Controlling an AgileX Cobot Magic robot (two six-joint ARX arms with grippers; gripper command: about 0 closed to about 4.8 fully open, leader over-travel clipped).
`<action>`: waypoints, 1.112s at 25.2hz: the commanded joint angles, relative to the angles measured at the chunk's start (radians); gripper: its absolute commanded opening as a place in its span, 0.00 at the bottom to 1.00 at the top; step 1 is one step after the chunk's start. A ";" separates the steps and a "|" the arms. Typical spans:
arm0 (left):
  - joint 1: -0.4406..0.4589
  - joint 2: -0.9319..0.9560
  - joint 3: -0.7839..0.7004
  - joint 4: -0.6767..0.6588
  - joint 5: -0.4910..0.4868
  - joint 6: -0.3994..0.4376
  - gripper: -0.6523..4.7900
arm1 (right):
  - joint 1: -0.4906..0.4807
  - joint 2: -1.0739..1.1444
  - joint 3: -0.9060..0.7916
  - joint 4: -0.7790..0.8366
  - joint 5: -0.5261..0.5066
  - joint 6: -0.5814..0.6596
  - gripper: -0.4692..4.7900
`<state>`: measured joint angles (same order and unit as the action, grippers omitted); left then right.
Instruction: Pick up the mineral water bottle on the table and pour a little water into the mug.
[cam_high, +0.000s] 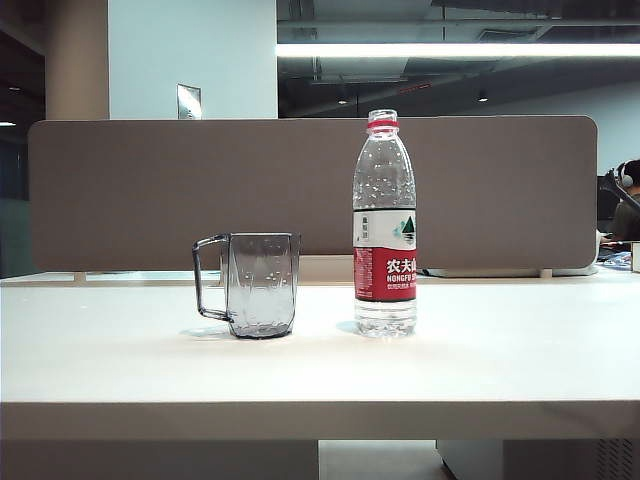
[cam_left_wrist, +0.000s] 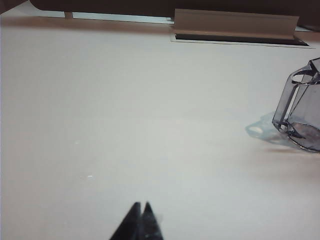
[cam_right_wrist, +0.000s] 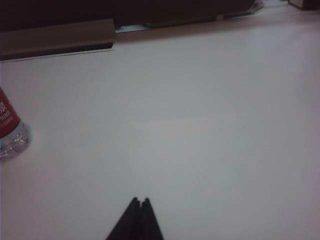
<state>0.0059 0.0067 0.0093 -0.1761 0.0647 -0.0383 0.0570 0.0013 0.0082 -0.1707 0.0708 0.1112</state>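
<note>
Standing upright on the white table (cam_high: 500, 360), the bottle (cam_high: 384, 225) and the mug (cam_high: 262, 285) are side by side near the middle in the exterior view, close but not touching. The bottle is on the right, with a red neck ring, no cap visible on its mouth, and a red-and-white label. Clear water (cam_high: 385, 316) shows below the label, and droplets cling inside the upper part. The mug is on the left, smoky grey and transparent, and its squared handle points away from the bottle. I cannot tell if anything is inside it.

Neither arm appears in the exterior view. The left gripper (cam_left_wrist: 140, 206) is seen only in the left wrist view — its two dark fingers (cam_left_wrist: 134, 220) are pressed together at the tips and hold nothing, hovering over bare table. The mug (cam_left_wrist: 303, 111) shows at the edge of that view, well apart from the fingers.

The right gripper (cam_right_wrist: 139, 201) is the same in the right wrist view — fingers (cam_right_wrist: 131, 220) closed tip to tip, empty, above bare table. Only the lower part of the bottle (cam_right_wrist: 10, 131) is visible at the edge there, far from the fingers.

Behind the table stands a grey-brown partition (cam_high: 150, 190).
</note>
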 joint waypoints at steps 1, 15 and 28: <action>-0.001 0.001 0.000 -0.002 0.003 0.004 0.11 | 0.000 -0.001 -0.008 0.017 0.001 0.001 0.08; -0.177 0.043 0.129 -0.175 0.000 0.004 0.11 | 0.000 -0.001 -0.008 0.017 0.001 0.001 0.08; -0.463 0.168 0.321 -0.177 0.003 0.004 0.11 | 0.000 -0.001 -0.008 0.018 0.000 0.001 0.08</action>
<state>-0.4549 0.1749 0.3241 -0.3592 0.0681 -0.0383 0.0570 0.0013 0.0082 -0.1707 0.0708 0.1112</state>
